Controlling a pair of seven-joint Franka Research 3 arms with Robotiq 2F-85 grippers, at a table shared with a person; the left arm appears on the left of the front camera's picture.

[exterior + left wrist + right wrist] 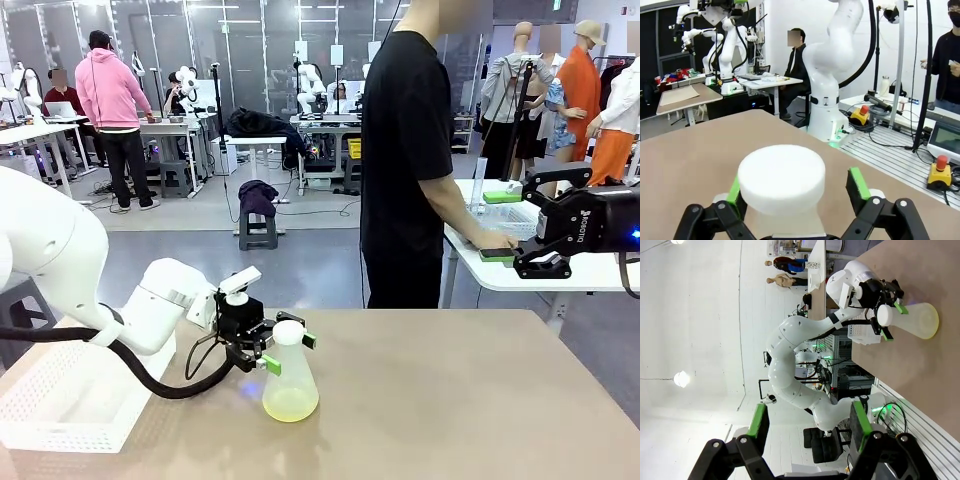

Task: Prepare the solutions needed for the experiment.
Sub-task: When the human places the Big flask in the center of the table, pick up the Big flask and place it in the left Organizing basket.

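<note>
A translucent white conical flask (pixel 290 378) with a white cap (pixel 781 172) stands upright on the tan table (pixel 470 400), left of centre. A shallow layer of pale yellow solution (pixel 291 405) lies in its bottom, also visible in the right wrist view as the yellow solution (pixel 931 322). My left gripper (pixel 291 352) straddles the flask's neck just under the cap. One green pad (pixel 735 191) is against the cap's side and the other pad (pixel 858 182) stands a little off, so the jaws are open. My right gripper (pixel 530 222) hangs high at the right, open (pixel 810 422) and empty.
A white perforated tray (pixel 60 400) sits at the table's left edge beside my left arm. A person in black (pixel 405 150) stands at the far side, turned toward a white side table (pixel 600 270). Bare tabletop stretches to the right of the flask.
</note>
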